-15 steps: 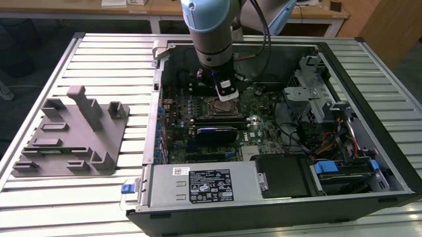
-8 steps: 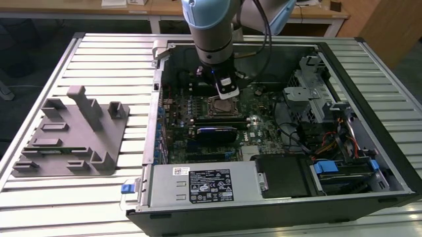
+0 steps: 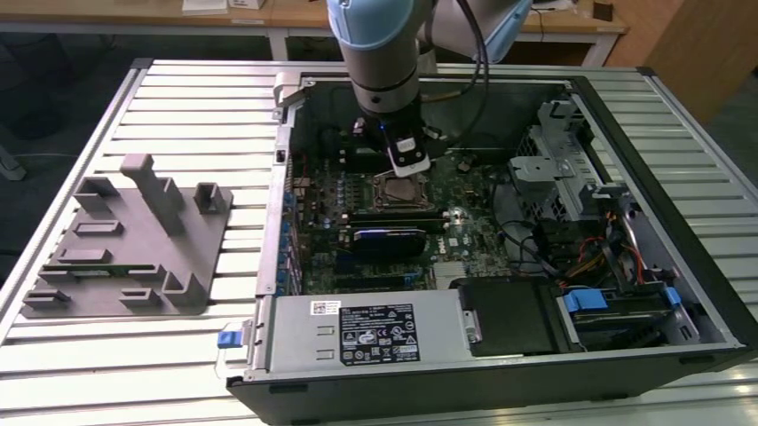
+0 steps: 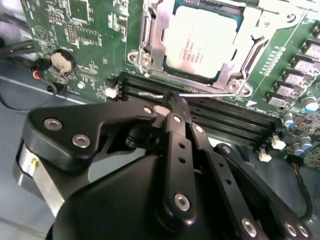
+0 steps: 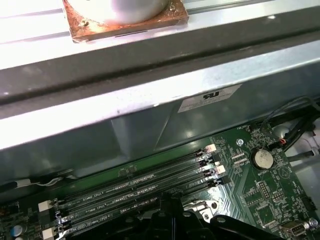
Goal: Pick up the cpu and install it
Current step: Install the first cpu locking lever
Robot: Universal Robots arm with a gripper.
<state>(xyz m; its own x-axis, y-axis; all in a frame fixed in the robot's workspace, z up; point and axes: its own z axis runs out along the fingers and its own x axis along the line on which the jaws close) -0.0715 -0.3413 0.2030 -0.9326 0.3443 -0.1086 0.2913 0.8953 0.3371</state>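
The cpu [image 4: 202,42], silvery on top, lies flat inside the motherboard socket with the metal load frame [image 4: 155,45] over its edges. In the exterior view the cpu [image 3: 398,188] sits mid-board in the open computer case. My gripper [image 4: 172,100] is shut, its black fingers pressed together. Their tip rests against the thin socket lever [image 4: 210,93], which runs along the socket's side next to the memory slots. In the exterior view the gripper [image 3: 409,169] hangs just behind the socket. The gripper [image 5: 172,210] also shows in the first wrist view, above the memory slots.
A grey fixture [image 3: 130,240] stands on the slatted table at the exterior view's left. Empty memory slots [image 4: 225,117], a coin battery [image 4: 62,61], the case wall [image 5: 150,100], cables [image 3: 592,257] and a power supply [image 3: 367,333] surround the socket. A copper-based part [image 5: 125,17] lies outside the case.
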